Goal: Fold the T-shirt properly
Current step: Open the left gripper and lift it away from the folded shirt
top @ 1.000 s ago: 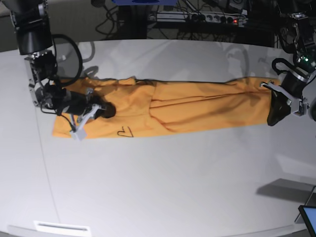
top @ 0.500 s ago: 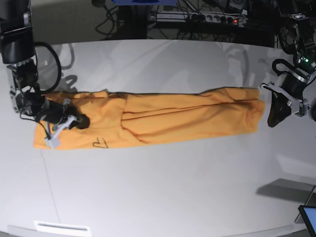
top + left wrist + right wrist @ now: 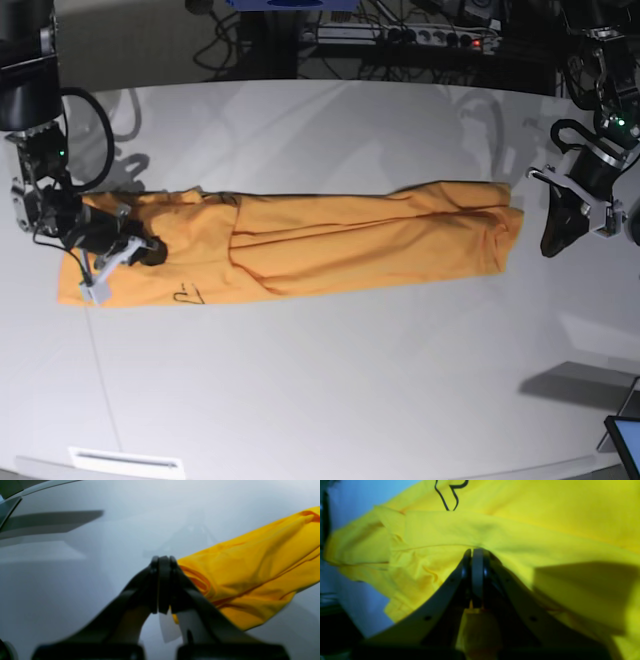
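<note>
Right hand is clamped shut, arm reaching low; left hand is closed, empty, pointing downward.

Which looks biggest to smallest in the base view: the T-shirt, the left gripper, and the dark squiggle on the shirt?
1. T-shirt, a long band across the table.
2. Left gripper, far smaller than the shirt, standing off its end.
3. Dark squiggle, a tiny mark near the shirt's other end.
</note>
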You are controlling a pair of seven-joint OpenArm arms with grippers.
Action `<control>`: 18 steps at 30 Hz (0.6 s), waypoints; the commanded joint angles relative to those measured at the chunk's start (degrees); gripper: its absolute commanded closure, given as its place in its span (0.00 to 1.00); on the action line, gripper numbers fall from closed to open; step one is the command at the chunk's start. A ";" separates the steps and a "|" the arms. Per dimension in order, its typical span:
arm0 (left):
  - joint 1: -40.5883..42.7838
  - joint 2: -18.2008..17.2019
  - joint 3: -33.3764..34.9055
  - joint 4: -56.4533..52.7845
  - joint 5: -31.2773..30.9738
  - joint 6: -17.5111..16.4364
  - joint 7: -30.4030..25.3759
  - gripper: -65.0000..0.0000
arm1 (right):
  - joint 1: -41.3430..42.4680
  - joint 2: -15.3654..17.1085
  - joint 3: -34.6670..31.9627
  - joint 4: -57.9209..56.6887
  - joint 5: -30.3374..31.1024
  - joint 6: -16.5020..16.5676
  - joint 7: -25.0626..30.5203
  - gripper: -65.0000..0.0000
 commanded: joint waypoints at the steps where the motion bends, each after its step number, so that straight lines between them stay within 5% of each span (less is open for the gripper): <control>1: -0.40 -1.30 -0.80 0.67 -0.93 0.12 -1.55 1.00 | -1.56 1.46 -0.21 0.50 -7.04 -4.88 -4.54 0.98; 11: -0.40 -1.30 -0.88 0.67 -0.93 0.12 -1.55 1.00 | -5.69 1.37 12.81 17.29 -7.12 -5.06 -11.66 0.98; 18: -0.40 -1.30 -0.80 -1.44 -0.14 0.12 -1.55 1.00 | -5.25 -1.00 13.42 20.19 -7.39 -5.06 -15.18 0.98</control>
